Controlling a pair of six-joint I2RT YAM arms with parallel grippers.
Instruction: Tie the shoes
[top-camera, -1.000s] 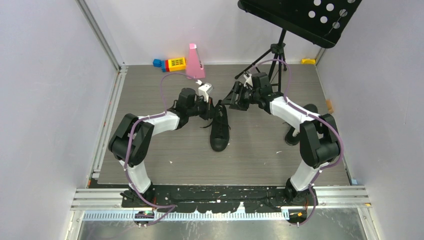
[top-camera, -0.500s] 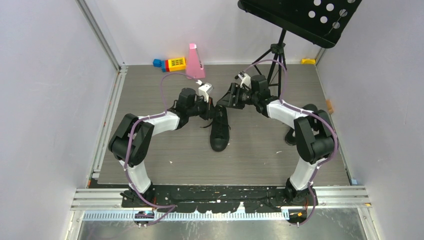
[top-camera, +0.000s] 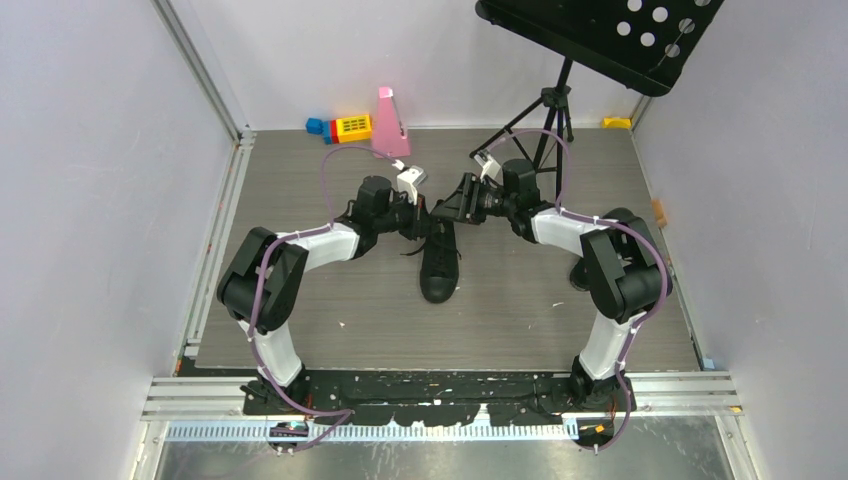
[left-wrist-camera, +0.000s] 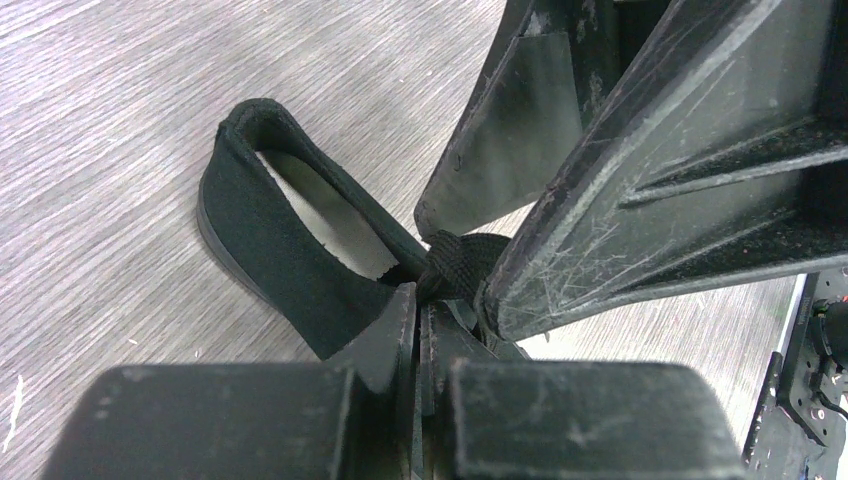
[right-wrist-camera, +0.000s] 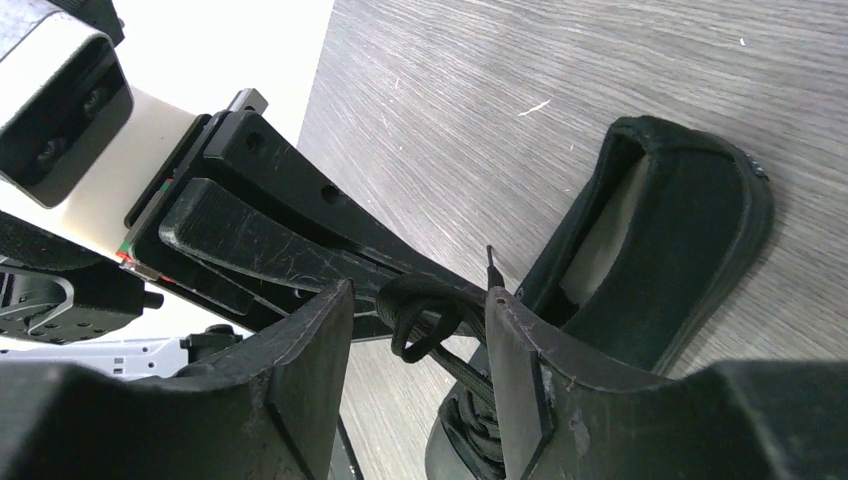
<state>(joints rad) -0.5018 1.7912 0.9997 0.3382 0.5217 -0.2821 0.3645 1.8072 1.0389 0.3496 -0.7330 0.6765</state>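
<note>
The black shoe (top-camera: 438, 262) lies mid-table, toe toward the arms, heel opening (left-wrist-camera: 300, 215) facing away. My left gripper (top-camera: 427, 219) hangs over its laced top, jaws pressed together (left-wrist-camera: 422, 292) on a black lace (left-wrist-camera: 458, 266). My right gripper (top-camera: 447, 208) faces it from the right, tips almost meeting. In the right wrist view my right gripper (right-wrist-camera: 418, 300) stands open with a lace loop (right-wrist-camera: 420, 318) hanging in the gap, near the right finger (right-wrist-camera: 515, 350) and clear of the left one. The lace runs down to the shoe (right-wrist-camera: 650, 240).
A black music stand (top-camera: 600, 35) on a tripod (top-camera: 545, 120) stands at the back right. Coloured blocks (top-camera: 345, 127) and a pink object (top-camera: 390, 122) lie at the back. A dark shape (top-camera: 582, 272) sits partly behind the right arm.
My right gripper has moved left, closing in on the left gripper above the shoe, and its elbow has swung inward. The left arm and the shoe have stayed put.
</note>
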